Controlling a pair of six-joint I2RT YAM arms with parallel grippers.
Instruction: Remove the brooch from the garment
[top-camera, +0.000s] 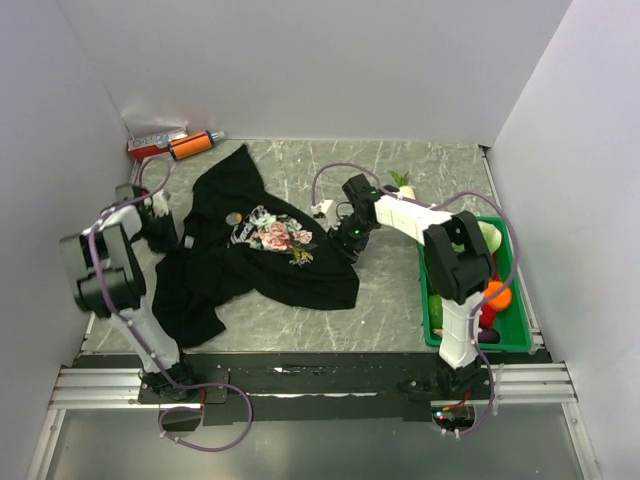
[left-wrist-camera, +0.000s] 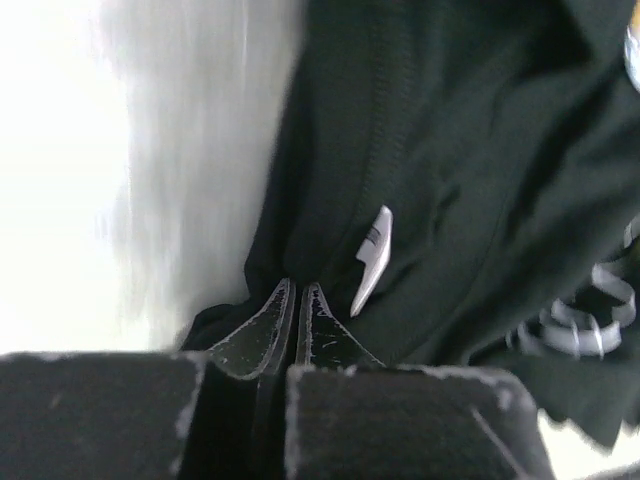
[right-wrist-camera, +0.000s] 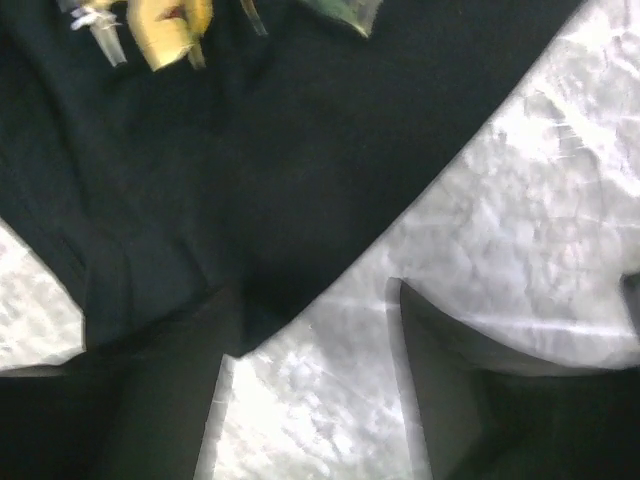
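The left end effector (left-wrist-camera: 297, 300) was closed, perhaps pinching the black T-shirt (top-camera: 300, 280) at its edge. The right end effector (right-wrist-camera: 310, 380) stood open, empty, over the hem. The brooch (top-camera: 233, 217) sat on the shirt between them.

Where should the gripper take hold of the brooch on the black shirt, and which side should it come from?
Probably by its outer rim, coming straight down with a finger on each opposite edge. The brooch looks small, round and flat, lying face up on the garment just left of the rose print in the top view, so no side offers a way under it. Its clasp is too small to see.
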